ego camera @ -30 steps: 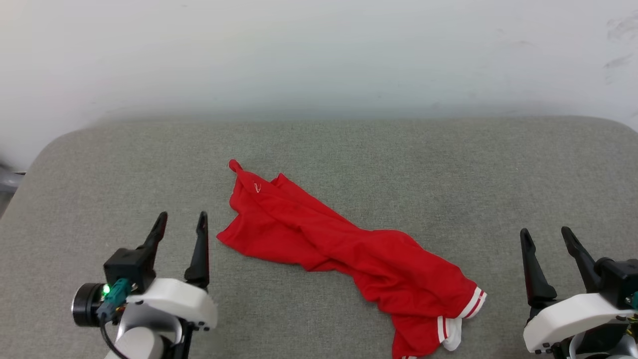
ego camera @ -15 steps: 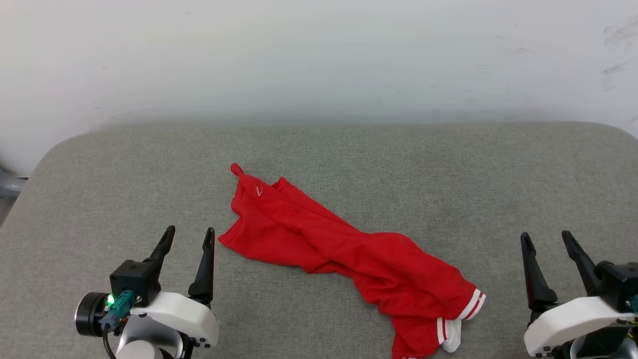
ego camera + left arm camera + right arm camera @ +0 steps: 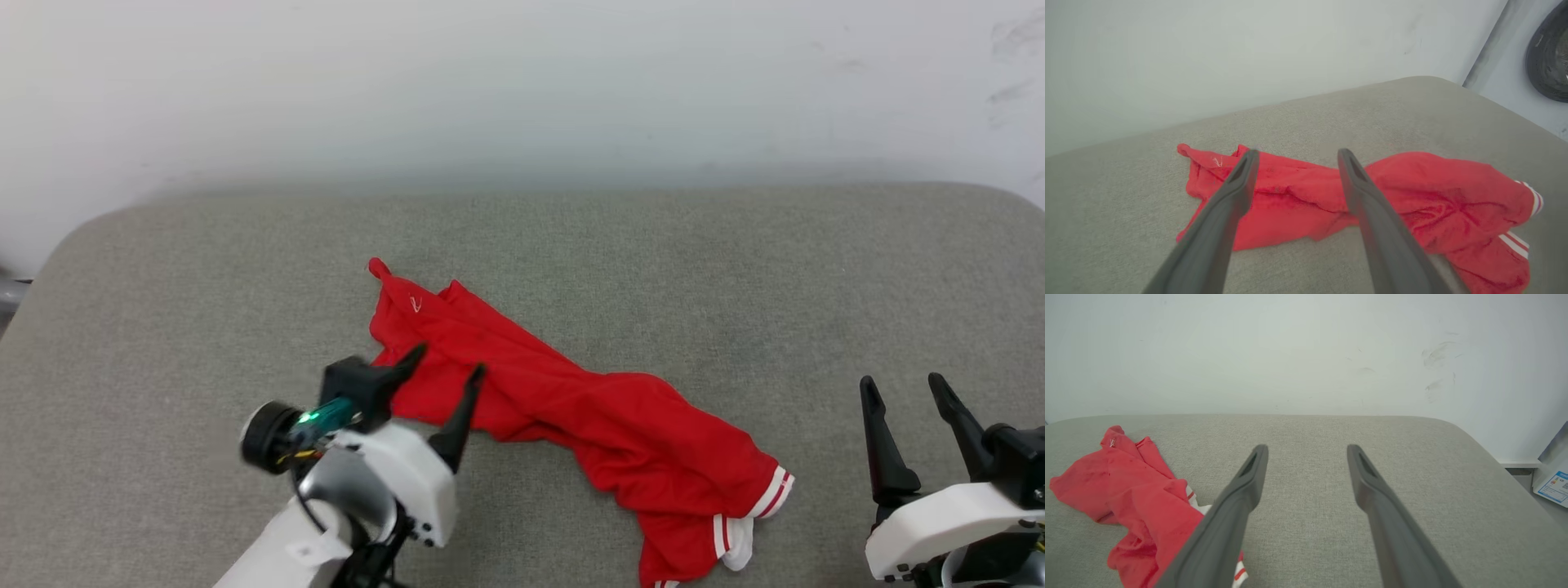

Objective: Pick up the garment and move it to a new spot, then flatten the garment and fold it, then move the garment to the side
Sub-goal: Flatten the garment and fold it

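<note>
Red jersey cloth lay bunched in a long diagonal heap on the grey fabric-covered desk [image 3: 735, 269]: the garment [image 3: 571, 408] ran from a peaked corner at the far left to its striped sleeve trim [image 3: 771, 494] at the near right. The left tool [image 3: 450, 359] was poised over the garment's left end, fingers spread wide and empty. The right tool [image 3: 902, 380] sat well apart to the right, likewise spread and empty. The pick-up looked not yet made. A pinch here might catch only the top ply of the folds, so the shirt would lift twisted and be harder to flatten. Fingertips driven too low could also snag the desk's soft covering.
</note>
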